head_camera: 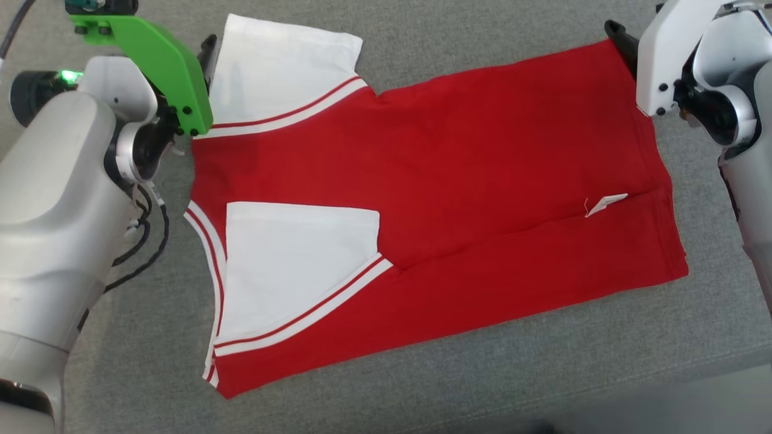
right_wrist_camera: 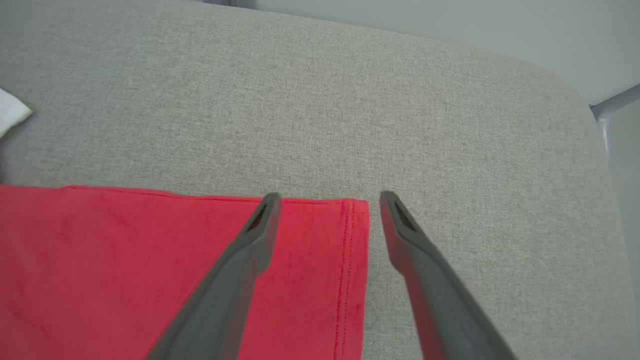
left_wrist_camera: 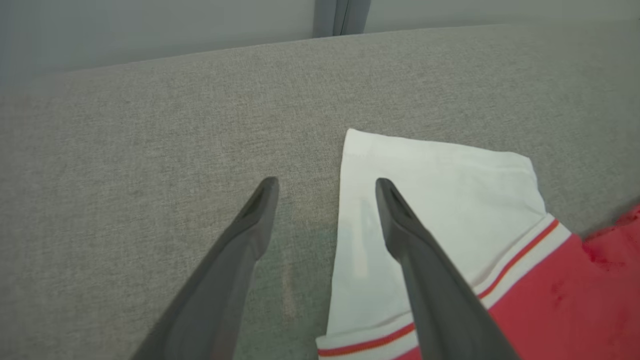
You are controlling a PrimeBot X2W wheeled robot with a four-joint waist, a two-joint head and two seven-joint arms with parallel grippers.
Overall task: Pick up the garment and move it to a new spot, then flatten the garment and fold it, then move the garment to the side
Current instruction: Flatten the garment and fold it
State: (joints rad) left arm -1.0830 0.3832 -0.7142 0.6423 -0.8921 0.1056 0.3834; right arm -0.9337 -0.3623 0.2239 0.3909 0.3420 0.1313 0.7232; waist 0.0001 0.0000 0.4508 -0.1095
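The garment (head_camera: 458,181), a red shirt with white sleeves and red-striped white trim, lies spread on the grey cushion. Its near sleeve (head_camera: 295,265) is folded onto the body. The far sleeve (left_wrist_camera: 450,200) lies flat at the upper left. A white tag (head_camera: 606,205) shows near the hem. My left gripper (left_wrist_camera: 327,185) is open over that far sleeve's outer edge, one finger above the cloth and one above bare cushion. My right gripper (right_wrist_camera: 327,197) is open over the hem's far corner (right_wrist_camera: 350,220), straddling it the same way. Neither holds anything.
The grey fabric cushion (head_camera: 422,386) stretches around the shirt, with its front edge (head_camera: 693,367) at the lower right. A pale wall (left_wrist_camera: 150,30) rises behind the cushion. My left arm (head_camera: 54,211) and right arm (head_camera: 748,199) flank the shirt.
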